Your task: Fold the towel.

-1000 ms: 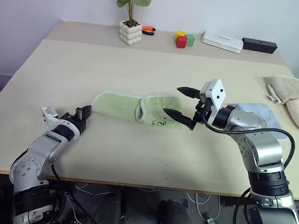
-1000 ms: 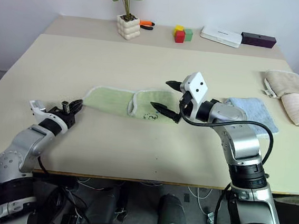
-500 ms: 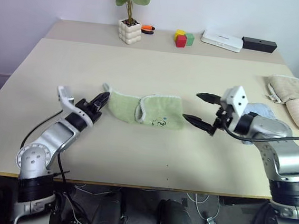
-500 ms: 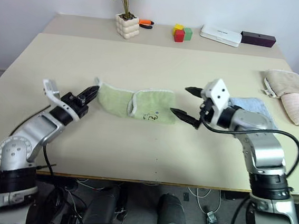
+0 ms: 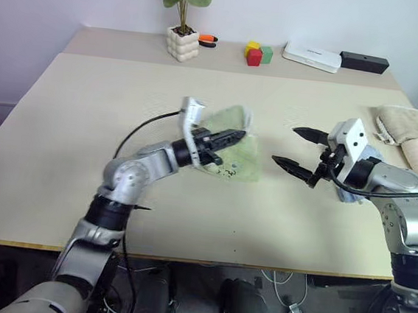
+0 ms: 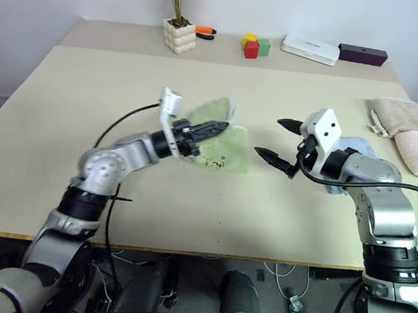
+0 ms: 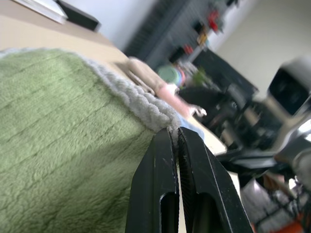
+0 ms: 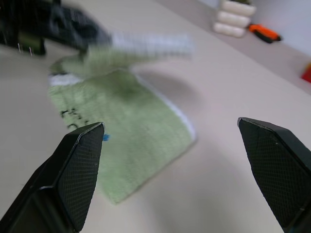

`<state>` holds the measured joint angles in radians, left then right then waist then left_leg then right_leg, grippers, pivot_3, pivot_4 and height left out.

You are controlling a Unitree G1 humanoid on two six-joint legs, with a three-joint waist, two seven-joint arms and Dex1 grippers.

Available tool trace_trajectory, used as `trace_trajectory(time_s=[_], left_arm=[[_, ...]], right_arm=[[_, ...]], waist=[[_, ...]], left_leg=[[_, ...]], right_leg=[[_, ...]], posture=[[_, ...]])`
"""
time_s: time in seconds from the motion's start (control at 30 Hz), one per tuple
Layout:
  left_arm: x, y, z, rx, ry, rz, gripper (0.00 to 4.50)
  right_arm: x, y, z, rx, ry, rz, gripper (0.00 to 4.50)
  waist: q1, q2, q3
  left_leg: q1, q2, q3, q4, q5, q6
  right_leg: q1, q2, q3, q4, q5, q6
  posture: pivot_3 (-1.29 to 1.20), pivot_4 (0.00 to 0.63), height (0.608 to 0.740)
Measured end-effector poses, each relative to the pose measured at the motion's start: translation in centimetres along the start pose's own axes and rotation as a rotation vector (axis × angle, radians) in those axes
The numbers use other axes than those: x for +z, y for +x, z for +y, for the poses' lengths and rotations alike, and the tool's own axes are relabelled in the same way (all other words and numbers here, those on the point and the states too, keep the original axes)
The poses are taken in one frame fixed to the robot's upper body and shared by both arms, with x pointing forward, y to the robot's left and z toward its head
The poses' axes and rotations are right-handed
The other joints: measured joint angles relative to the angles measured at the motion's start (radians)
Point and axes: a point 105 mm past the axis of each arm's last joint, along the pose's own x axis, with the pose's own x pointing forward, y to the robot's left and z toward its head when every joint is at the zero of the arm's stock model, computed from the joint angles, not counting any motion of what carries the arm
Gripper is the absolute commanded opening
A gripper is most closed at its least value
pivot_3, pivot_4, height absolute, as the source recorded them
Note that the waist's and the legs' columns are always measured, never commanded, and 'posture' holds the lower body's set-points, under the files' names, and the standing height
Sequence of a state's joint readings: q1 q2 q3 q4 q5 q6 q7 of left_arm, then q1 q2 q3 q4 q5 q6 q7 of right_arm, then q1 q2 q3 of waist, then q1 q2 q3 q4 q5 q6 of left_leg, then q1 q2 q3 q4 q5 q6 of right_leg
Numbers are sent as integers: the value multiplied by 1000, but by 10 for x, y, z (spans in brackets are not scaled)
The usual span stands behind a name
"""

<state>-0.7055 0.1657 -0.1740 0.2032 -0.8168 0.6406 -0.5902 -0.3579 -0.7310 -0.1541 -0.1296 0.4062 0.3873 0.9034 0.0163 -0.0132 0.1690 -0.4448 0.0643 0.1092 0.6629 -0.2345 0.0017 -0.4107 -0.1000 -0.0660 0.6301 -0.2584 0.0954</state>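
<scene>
Left eye view, item: green towel (image 5: 237,155), lying mid-table (image 5: 87,115), its left end lifted off the surface. Left gripper (image 5: 235,136): fingers pinched together on the towel's white-stitched edge, confirmed in the left wrist view, where the black fingertips (image 7: 167,145) meet at the hem. Change noted: a second ago the towel lay with its right end already folded over and the left gripper sat at the table's left side; the left end has since been carried rightward over the rest of the cloth. Reading: next fold under way, flap not yet laid down. Right gripper (image 5: 297,149): jaws spread wide, holding nothing, has backed off to the right, just clear of the towel. Not legible: flap blurred in the right wrist view; the layer beneath it is covered; the small blue cloth (image 5: 346,193) is mostly behind the right arm.
</scene>
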Motion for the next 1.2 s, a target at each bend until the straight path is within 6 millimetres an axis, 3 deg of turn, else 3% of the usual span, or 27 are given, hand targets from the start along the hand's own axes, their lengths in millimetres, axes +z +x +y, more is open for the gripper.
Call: trace_trajectory(time_s=[0.13,0.3,0.4,0.63,0.77,0.87,0.97,1.03,1.1,1.13,1.2], left_arm=[[-30,14,1,-43,-7,100,49],[-47,16,1,-72,0,173,49],[-60,15,10,-31,-18,222,922],[-63,16,5,-41,6,236,4477],[-50,8,-13,-145,42,170,4477],[-27,-1,-31,-236,81,70,4477],[-5,-10,-45,-284,133,-9,4477],[8,-15,-43,-258,120,-71,4477],[22,-21,-33,-194,114,-135,3947],[32,-23,-20,-115,99,-182,3624],[44,-30,3,13,75,-255,2663]], right_arm=[[1,-12,0,-31,-3,8,4500],[5,-23,1,-63,3,3,4500],[5,-23,3,-72,4,5,4500],[6,-22,2,-86,1,3,4500],[11,-16,-2,-86,1,-17,4500],[17,-9,-10,-112,21,-67,4500],[27,-1,-26,-184,39,-134,4500],[36,3,-42,-273,83,-202,4500],[39,7,-50,-324,104,-233,3952],[37,11,-48,-328,113,-233,3606],[28,20,-39,-314,147,-223,2632]], waist=[[-6,0,0],[-4,0,0],[-2,0,1],[-4,0,1],[-6,1,1],[-6,1,1],[-3,2,1],[-4,2,1],[-2,2,1],[-3,2,1],[-5,2,1]], left_leg=[[0,1,0,-1,0,0],[0,1,-2,-1,0,0],[0,1,-3,0,0,1],[0,1,-4,0,0,1],[0,2,-4,-1,0,1],[0,2,-3,0,0,1],[0,1,-3,0,0,1],[0,1,-3,1,0,1],[0,1,-3,1,0,1],[0,1,-3,1,0,1],[0,1,-2,0,0,1]], right_leg=[[-1,0,0,0,1,1],[-1,1,0,0,0,0],[-1,0,0,0,-1,-1],[-1,0,0,0,-1,-1],[-1,0,0,1,0,-1],[-1,0,0,1,0,0],[0,0,0,1,1,1],[0,0,0,1,1,2],[0,1,0,1,1,2],[0,1,0,1,1,2],[0,1,0,1,2,3]], posture=[[0,150,735],[0,150,735],[0,150,735],[0,150,735],[0,150,735],[0,150,735],[0,150,735],[0,150,735],[0,150,735],[0,150,735],[0,150,735]])
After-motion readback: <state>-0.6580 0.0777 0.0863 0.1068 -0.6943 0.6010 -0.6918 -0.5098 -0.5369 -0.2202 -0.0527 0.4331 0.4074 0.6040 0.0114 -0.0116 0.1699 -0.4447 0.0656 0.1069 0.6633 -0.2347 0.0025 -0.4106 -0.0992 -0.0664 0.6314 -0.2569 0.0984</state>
